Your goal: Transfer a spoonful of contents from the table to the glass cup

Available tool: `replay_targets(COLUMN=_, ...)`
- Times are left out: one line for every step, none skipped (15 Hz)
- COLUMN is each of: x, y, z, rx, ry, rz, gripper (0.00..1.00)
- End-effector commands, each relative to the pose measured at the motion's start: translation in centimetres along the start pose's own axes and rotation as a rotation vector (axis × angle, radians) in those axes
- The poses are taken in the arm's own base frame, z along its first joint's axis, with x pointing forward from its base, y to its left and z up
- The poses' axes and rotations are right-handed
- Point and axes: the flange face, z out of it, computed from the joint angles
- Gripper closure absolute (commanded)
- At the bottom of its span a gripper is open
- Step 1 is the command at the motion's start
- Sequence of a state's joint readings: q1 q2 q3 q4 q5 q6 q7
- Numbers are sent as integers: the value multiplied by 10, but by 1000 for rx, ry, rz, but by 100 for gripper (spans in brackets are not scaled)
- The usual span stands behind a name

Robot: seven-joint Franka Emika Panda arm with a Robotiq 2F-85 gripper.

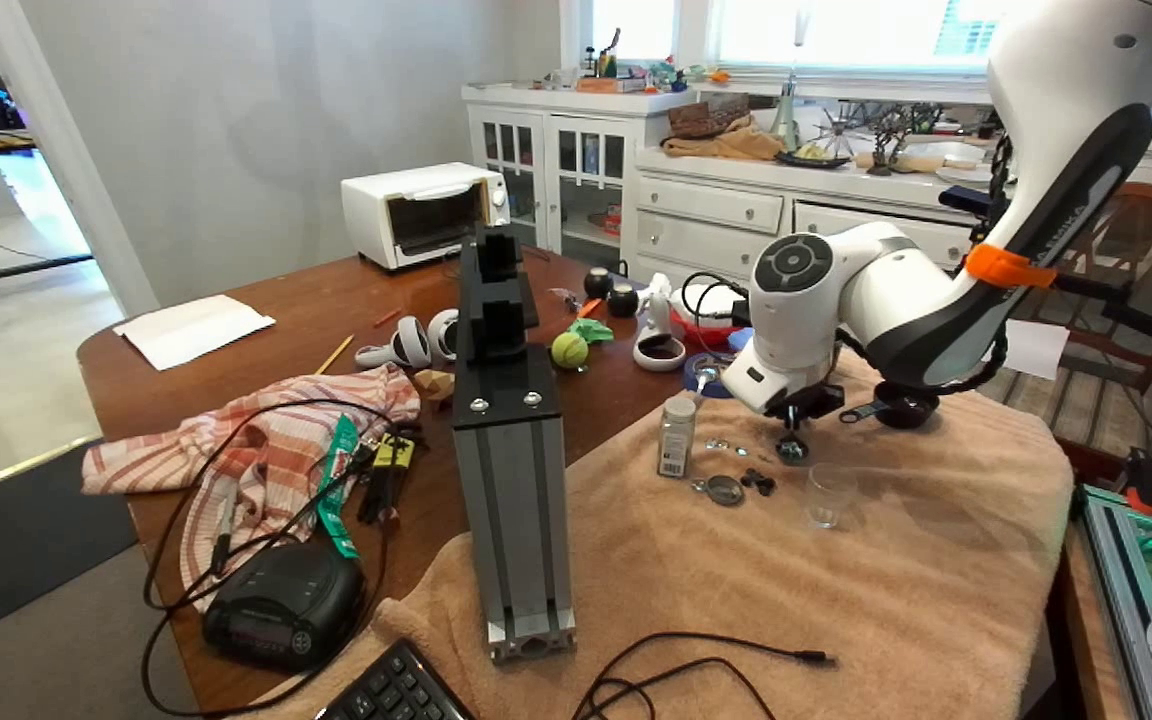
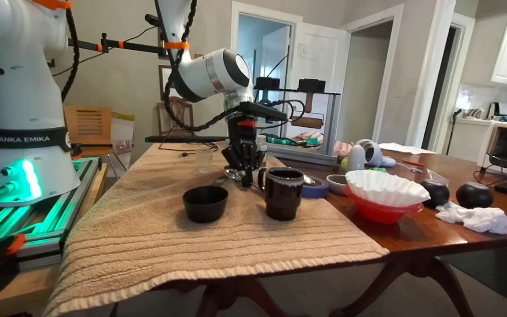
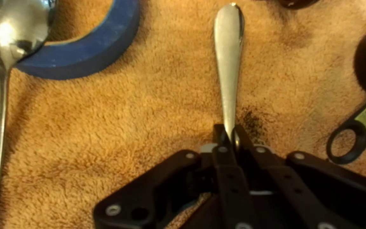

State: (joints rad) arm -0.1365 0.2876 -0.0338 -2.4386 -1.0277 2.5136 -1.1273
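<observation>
In the wrist view my gripper (image 3: 231, 135) is shut on a silver spoon (image 3: 229, 60). The spoon's handle points away from the fingers, while its bowl is hidden in that view. Dark grains (image 3: 253, 124) lie on the cloth just right of the fingertips. Low over the tan cloth (image 1: 696, 590), which drapes part of the brown table (image 1: 321, 300), the gripper also shows in both exterior views. A small clear glass cup (image 1: 826, 497) stands upright on the cloth near the gripper. It shows in an exterior view (image 2: 203, 160) too. Whether the spoon carries anything cannot be made out.
Close to the gripper are a dark mug (image 2: 283, 196), a black handled cup (image 2: 205, 204) and a glass jar (image 1: 676, 440). Another spoon (image 3: 14, 31) rests over blue tape (image 3: 84, 60). A metal-framed rack (image 1: 516, 500) rises from the table; cables (image 1: 696, 660) cross the cloth.
</observation>
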Motion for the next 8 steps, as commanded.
replay_targets(x=-5, y=-1, z=-15, rx=37, ry=32, rz=-39, gripper=98)
replay_targets(x=-8, y=-2, z=-19, rx=37, ry=39, rz=-43, gripper=98)
replay_targets(x=-12, y=-3, z=-23, rx=35, ry=51, rz=-50, gripper=98)
replay_targets(x=-17, y=-5, z=-30, rx=32, ry=52, rz=-49, gripper=98)
replay_targets(x=-22, y=-6, z=-36, rx=24, ry=54, rz=-47, gripper=98)
replay_targets(x=-26, y=-8, z=-44, rx=13, ry=49, rz=-43, gripper=98)
replay_targets(x=-29, y=-10, z=-51, rx=1, ry=46, rz=-41, gripper=98)
replay_targets(x=-31, y=-15, z=-60, rx=-17, ry=40, rz=-40, gripper=98)
